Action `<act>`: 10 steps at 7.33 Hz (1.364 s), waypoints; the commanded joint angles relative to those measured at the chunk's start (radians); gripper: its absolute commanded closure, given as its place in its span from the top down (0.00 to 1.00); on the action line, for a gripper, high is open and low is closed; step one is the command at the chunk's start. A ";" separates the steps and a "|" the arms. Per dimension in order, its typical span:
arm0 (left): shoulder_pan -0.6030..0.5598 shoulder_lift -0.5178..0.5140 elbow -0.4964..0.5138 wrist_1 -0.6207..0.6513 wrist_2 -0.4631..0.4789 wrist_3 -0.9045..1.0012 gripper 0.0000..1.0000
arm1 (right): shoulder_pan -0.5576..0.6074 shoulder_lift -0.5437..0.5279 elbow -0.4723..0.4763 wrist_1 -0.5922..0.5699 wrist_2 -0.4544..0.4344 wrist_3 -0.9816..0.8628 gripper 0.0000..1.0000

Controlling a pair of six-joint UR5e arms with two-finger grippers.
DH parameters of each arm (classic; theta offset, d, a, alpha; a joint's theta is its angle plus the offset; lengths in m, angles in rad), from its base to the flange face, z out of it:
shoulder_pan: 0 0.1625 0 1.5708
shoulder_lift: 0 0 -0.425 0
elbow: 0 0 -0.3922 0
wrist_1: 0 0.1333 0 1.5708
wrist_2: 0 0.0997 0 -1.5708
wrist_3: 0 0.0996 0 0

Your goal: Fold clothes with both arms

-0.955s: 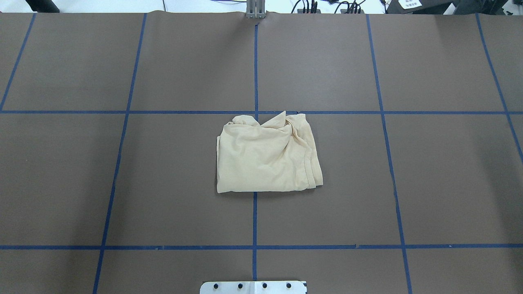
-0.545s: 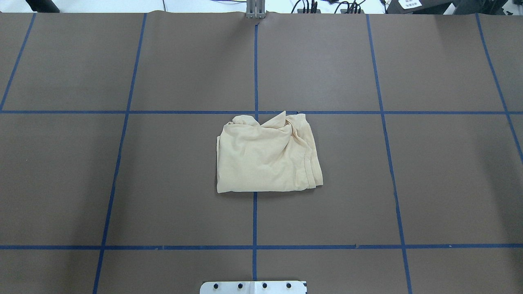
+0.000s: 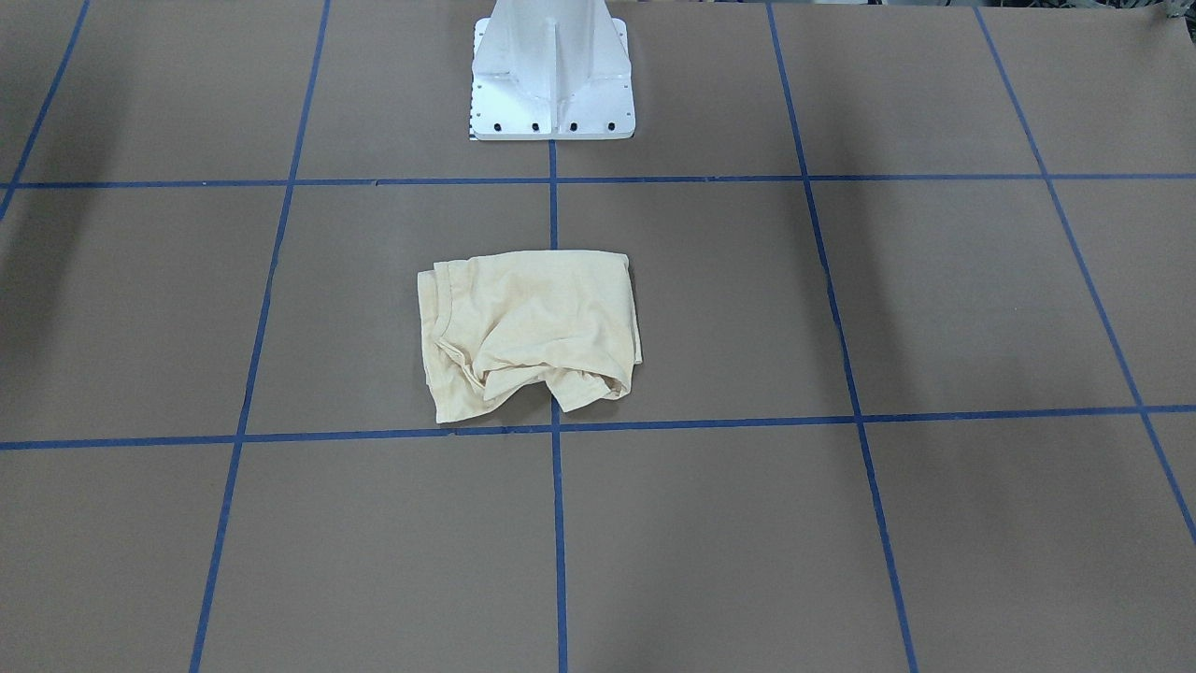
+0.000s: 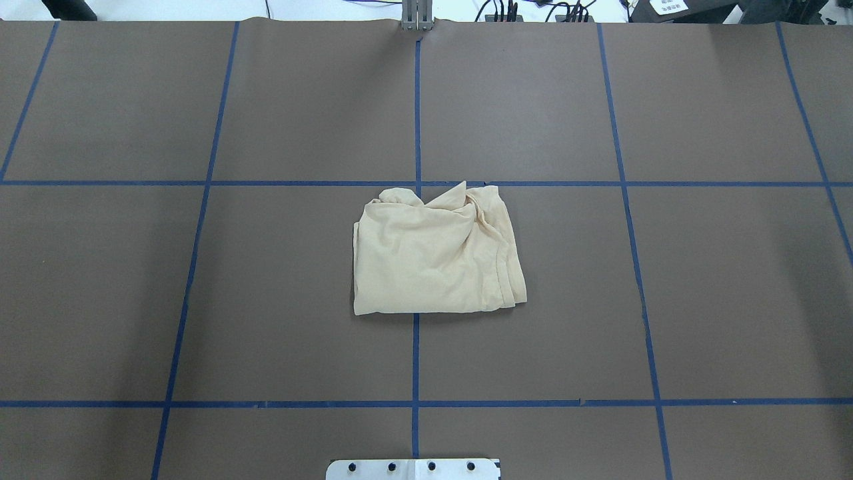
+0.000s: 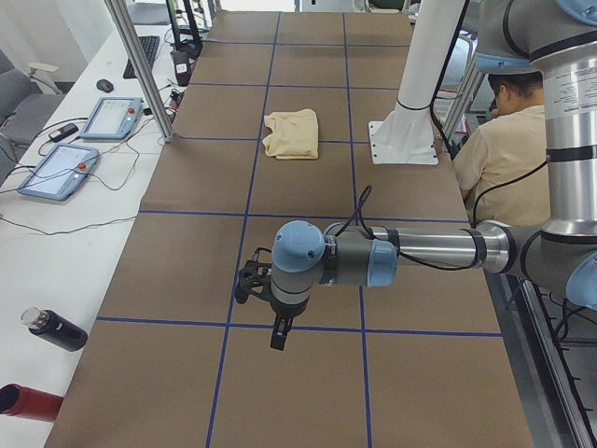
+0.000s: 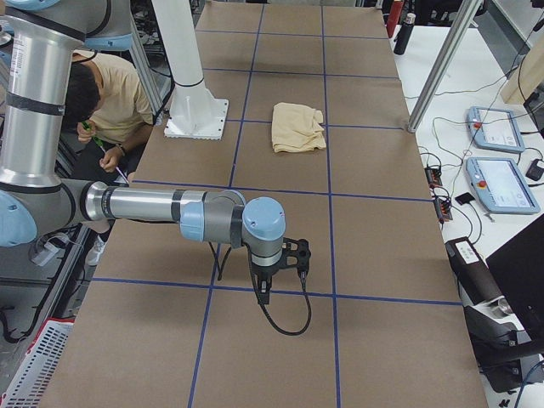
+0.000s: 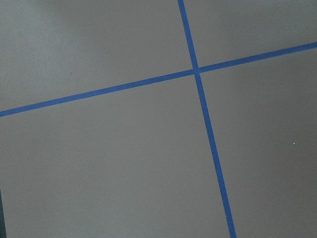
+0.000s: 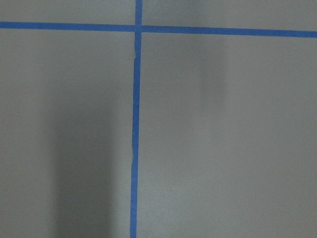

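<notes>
Seems nearly done; T-shirt (image 4: 433,257) folded into a rumpled bundle mid-way along the counter (image 4: 666,100); left fingers (image 5: 248,282) and right fingers (image 6: 299,252) well apart from it; cannot tell whether spread or pressed together; perhaps only tidying left.

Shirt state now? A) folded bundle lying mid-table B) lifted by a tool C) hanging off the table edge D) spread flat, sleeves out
A: the shirt lies as a compact, rumpled bundle on the table, over a blue tape line, with nothing touching it.
</notes>
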 commanded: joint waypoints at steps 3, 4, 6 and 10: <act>0.000 0.014 0.003 -0.002 -0.001 0.001 1.00 | 0.000 0.002 0.003 0.000 0.002 0.002 1.00; 0.000 0.014 0.003 -0.001 -0.001 0.001 1.00 | 0.000 0.002 0.003 0.000 0.002 0.002 1.00; 0.000 0.014 0.003 -0.001 -0.001 0.001 1.00 | 0.000 0.001 0.003 0.000 0.003 -0.001 1.00; 0.000 0.012 -0.006 -0.066 -0.003 0.001 1.00 | 0.000 0.001 0.004 0.000 0.002 -0.009 1.00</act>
